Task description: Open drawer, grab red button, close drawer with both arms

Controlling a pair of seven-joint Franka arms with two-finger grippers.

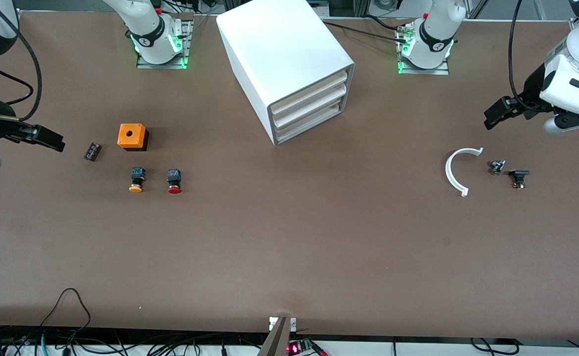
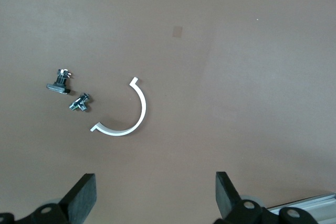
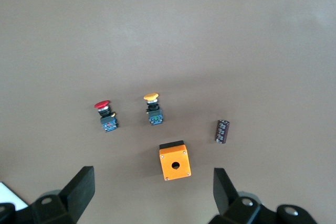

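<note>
The white cabinet (image 1: 289,59) stands between the two arm bases, and every drawer (image 1: 309,106) in its stack is shut. The red-capped button (image 1: 174,181) (image 3: 105,114) lies on the table toward the right arm's end, nearer the front camera than the orange box. My right gripper (image 1: 54,143) (image 3: 154,177) hangs open and empty over that end of the table; in the right wrist view the orange box shows between its fingers, well below them. My left gripper (image 1: 492,117) (image 2: 156,182) hangs open and empty over the left arm's end, above bare table beside the white arc.
Beside the red button lies an orange-capped button (image 1: 136,179) (image 3: 153,108), with an orange box with a hole (image 1: 132,136) (image 3: 175,162) and a dark cylinder (image 1: 92,151) (image 3: 222,131) close by. A white arc (image 1: 457,170) (image 2: 128,114) and two small metal parts (image 1: 497,166) (image 1: 518,178) lie under the left arm.
</note>
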